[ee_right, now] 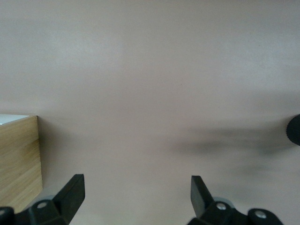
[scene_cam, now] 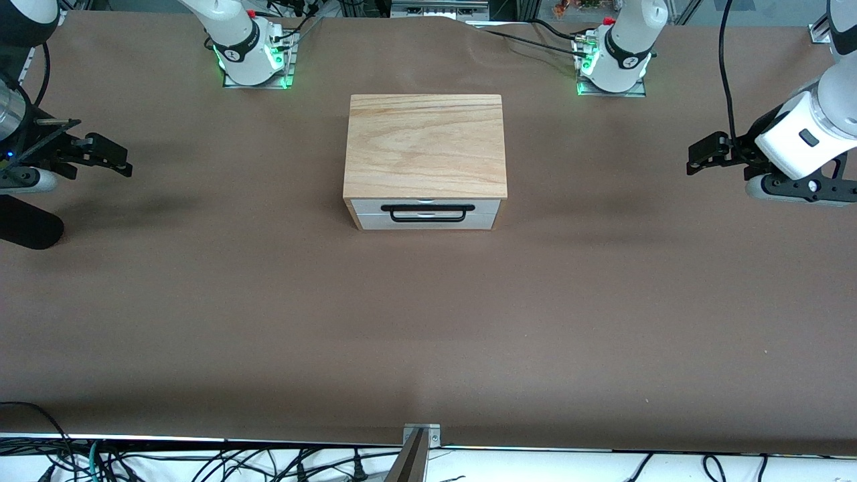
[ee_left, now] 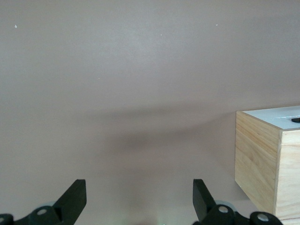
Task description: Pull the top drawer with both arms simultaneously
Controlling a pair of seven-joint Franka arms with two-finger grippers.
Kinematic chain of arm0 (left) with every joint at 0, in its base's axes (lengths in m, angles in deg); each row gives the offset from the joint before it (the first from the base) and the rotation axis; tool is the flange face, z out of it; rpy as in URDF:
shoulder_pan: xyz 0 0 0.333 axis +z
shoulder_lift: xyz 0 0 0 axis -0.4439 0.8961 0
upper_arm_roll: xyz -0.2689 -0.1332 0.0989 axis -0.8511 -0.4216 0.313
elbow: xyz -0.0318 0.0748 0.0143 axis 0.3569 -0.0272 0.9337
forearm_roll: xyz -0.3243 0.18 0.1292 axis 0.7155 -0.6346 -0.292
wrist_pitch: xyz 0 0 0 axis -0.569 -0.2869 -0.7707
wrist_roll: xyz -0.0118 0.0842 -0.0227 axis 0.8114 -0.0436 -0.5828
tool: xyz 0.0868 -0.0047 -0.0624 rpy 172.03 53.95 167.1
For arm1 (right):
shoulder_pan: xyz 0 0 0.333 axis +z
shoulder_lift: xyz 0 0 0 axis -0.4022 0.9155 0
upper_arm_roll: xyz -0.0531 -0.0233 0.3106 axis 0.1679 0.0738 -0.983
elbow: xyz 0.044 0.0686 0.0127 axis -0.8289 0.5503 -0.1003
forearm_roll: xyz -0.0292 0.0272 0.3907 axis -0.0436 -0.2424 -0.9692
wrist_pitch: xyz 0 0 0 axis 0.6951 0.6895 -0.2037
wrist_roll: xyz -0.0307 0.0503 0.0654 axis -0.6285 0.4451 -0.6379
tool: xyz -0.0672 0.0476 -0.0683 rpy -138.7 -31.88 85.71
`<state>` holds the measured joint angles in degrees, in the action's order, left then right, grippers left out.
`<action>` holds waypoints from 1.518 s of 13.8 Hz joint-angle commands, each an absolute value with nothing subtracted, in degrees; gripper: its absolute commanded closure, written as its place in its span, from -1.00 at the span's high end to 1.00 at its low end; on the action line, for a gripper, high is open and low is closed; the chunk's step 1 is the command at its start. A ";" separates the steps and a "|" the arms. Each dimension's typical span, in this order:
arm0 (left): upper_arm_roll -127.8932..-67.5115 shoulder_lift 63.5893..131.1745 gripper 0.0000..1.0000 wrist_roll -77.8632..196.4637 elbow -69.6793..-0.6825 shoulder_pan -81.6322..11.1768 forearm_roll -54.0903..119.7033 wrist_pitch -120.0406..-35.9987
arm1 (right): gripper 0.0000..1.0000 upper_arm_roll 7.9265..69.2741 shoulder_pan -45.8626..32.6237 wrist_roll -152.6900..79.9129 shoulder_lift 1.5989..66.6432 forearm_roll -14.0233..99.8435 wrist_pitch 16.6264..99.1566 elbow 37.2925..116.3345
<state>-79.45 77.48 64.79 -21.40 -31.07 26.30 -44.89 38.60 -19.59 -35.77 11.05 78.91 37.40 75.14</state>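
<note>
The top drawer (scene_cam: 483,205) is shut in the wooden box (scene_cam: 425,144) at the table's middle. Its white front carries a wide black wire handle (scene_cam: 427,213) and faces the front camera. My left gripper (scene_cam: 699,157) is open and empty, in the air over the table toward the left arm's end, well apart from the box. My right gripper (scene_cam: 114,155) is open and empty over the right arm's end, also well apart. The left wrist view shows open fingers (ee_left: 75,197) and the box's side (ee_left: 255,154). The right wrist view shows open fingers (ee_right: 70,192) and the box's side (ee_right: 18,159).
A second white front panel (scene_cam: 428,225) without a handle lies under the top drawer. The brown table (scene_cam: 428,321) runs wide around the box. The arm bases (scene_cam: 251,60) (scene_cam: 612,63) stand farther from the front camera. A black rounded object (scene_cam: 27,229) lies at the right arm's end.
</note>
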 commanded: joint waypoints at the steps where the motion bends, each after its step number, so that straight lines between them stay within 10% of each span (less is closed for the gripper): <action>1: -79.73 76.68 1.00 65.84 -22.39 -30.84 25.84 -45.76 | 1.00 38.51 -19.67 -35.14 10.31 78.35 37.98 76.05; 21: -79.82 85.80 1.00 66.19 -21.25 -31.36 38.37 -46.02 | 1.00 38.51 -19.59 -35.22 10.74 78.52 37.72 76.05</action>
